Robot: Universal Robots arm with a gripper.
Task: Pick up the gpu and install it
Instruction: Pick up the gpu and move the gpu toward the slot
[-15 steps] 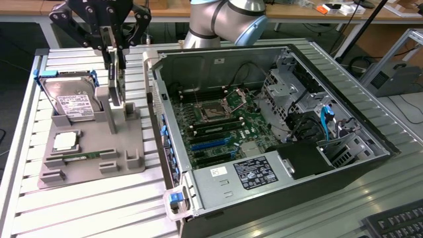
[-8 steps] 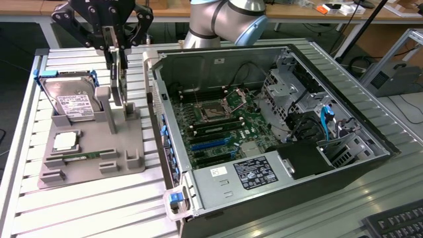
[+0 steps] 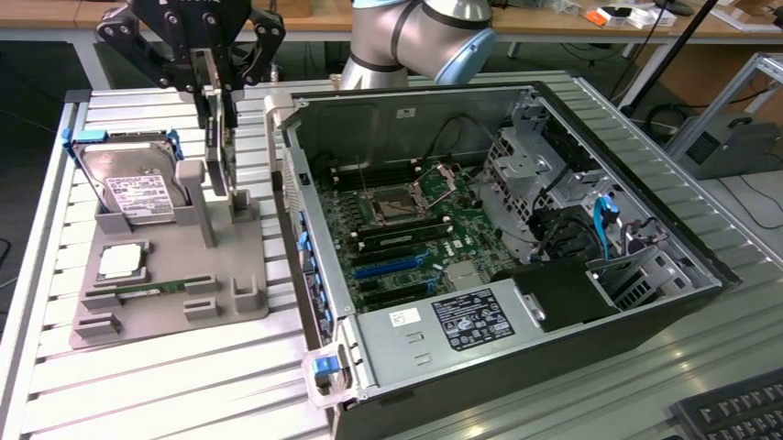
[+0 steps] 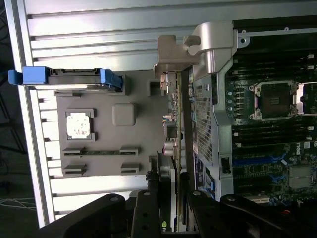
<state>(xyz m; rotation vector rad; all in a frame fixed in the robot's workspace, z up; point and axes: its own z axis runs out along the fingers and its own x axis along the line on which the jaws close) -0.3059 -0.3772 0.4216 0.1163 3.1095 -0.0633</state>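
On the exterior view's left the bench [image 3: 159,385] is made of ribbed aluminium slats, pale and shiny. On it lies a grey moulded holder [image 3: 233,266], matte, with blocky posts and slots. At its far left corner a hard drive [image 3: 137,188] stands tilted in a slot, a silver metal box with a white label and blue plastic rails. Nearer the camera a square processor chip [image 3: 120,261] with a bright metal lid lies flat, and just beside it lies a narrow green memory stick [image 3: 137,292]. To the right of the drive the gpu [image 3: 220,147] stands upright on its edge, a thin flat card. Its lower end is at the holder's posts, and I cannot tell whether it sits in a slot. The black gripper [image 3: 216,92] is clamped on its upper part. In the wrist view the gpu [image 4: 172,124] is seen edge-on between the gripper [image 4: 171,208] fingers. Further right lies the open computer case [image 3: 667,215], dark metal, with a green motherboard [image 3: 428,229] and a silver power supply [image 3: 459,321] inside.
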